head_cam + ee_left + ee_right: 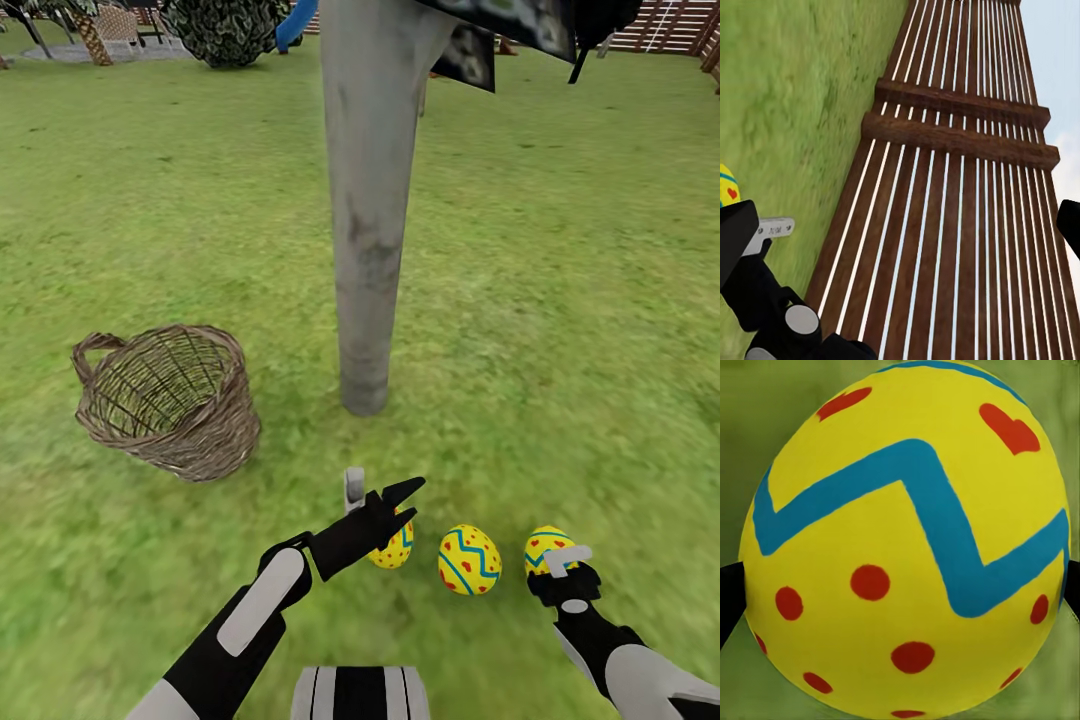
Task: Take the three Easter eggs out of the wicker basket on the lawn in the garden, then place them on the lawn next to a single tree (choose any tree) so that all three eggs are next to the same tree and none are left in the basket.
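The tree (368,250) rises as a pale grey trunk from the lawn (560,300) straight ahead. Three yellow Easter eggs lie in a row on the grass in front of it. My left gripper (408,503) is open right beside the left egg (396,549), partly covering it. The middle egg (469,560) lies free. My right gripper (560,562) sits over the right egg (545,545). That egg (907,540) lies between the spread black fingertips (730,600), which flank its sides. The wicker basket (165,400) stands to the trunk's left, and no egg shows in it.
A brown slatted wooden fence (960,187) borders the grass. Far back left are a dark leafy bush (225,30), a scaly palm trunk (95,38) and a paved patch. Dark angular leaf clusters (500,25) hang near the trunk's top.
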You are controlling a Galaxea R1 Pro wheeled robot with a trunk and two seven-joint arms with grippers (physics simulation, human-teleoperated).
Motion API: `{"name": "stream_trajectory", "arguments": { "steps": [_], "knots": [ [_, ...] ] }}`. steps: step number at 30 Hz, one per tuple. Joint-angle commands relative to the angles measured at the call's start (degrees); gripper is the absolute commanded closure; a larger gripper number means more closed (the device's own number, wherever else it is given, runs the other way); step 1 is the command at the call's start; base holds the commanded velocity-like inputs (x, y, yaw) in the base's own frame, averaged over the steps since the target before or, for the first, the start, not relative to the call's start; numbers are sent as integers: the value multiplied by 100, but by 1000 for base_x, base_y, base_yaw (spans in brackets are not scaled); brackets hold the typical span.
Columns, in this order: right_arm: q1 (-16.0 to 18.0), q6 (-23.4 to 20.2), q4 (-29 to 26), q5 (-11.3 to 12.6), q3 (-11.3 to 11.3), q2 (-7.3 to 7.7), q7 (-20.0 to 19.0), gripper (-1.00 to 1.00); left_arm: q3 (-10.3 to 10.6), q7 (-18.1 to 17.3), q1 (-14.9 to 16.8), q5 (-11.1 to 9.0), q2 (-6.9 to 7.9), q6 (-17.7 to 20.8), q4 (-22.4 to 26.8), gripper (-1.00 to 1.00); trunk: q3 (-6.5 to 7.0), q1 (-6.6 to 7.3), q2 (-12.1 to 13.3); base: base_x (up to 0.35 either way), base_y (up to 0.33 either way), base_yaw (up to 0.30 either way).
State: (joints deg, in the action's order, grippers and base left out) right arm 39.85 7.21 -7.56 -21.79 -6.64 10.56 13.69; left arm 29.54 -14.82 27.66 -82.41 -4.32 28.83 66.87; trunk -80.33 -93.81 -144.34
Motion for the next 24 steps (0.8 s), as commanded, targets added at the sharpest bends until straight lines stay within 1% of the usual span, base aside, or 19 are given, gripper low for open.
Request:
{"name": "stream_trajectory", "arguments": {
  "steps": [1,3,5,15,16,24],
  "knots": [
    [4,26,9,-53,-48,-2,11,100,-1,-3,2,-38,-1,27,-1,-100,-3,-1,-1,270,0,0],
    [5,26,9,-53,-48,-2,11,100,-1,-3,2,-38,0,22,0,-100,-3,-1,-1,245,0,0],
    [5,26,9,-53,-48,-2,11,100,-1,-3,2,-38,1,12,1,-100,-3,-1,-1,74,0,0],
    [5,26,11,-53,-48,-2,11,100,-1,-3,2,-38,2,17,10,-100,-3,-1,-1,3,0,0],
    [5,26,15,-53,-48,-2,11,-100,-1,-3,2,-38,2,17,10,-100,-3,-1,-1,0,0,0],
    [5,26,9,-53,-48,-2,11,-100,-1,-3,2,-32,-5,9,11,-100,-3,-1,-1,0,0,0]
  ]
}}
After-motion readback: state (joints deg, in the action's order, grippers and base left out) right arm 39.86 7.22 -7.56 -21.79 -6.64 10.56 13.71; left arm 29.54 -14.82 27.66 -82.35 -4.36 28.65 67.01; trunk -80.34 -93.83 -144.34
